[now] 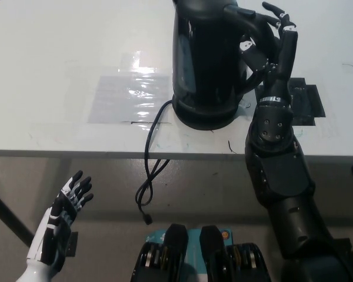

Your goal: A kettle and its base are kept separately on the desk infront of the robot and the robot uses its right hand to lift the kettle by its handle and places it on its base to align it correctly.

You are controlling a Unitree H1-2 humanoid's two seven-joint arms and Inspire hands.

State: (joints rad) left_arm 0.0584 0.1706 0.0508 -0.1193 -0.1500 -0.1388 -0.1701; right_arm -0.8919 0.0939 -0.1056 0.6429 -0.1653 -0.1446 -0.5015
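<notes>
While you look down through the head view, no brand, label or readable writing shows on the kettle; the kettle's point(207, 56) body is plain glossy black. You see it standing upright at the top middle of the picture, its long axis running vertically, with its top cut off by the upper edge. It sits on its round black base point(205, 116), which lies on the white desk point(59, 70) near the front edge. Which way the spout points you cannot tell from here. The handle point(247, 35) is on the kettle's right side, toward the black arm.

Your right hand point(269, 44) is at that handle, just beside the kettle body. Its fingers point(287, 44) point away from the robot and look only loosely curled, some extended past the handle; whether they actually grip the handle you cannot tell. The forearm rises from the bottom right, crossing the desk edge and a patch of black tape point(309, 100) on the surface.

A black cord point(150, 158) leaves the base at its left, runs over the desk edge and hangs down in a loop toward the floor. A clear shiny sheet point(129, 97) lies flat on the desk left of the base.

Your white left hand point(67, 208) rests at the lower left, below the desk edge, fingers spread, holding nothing.
</notes>
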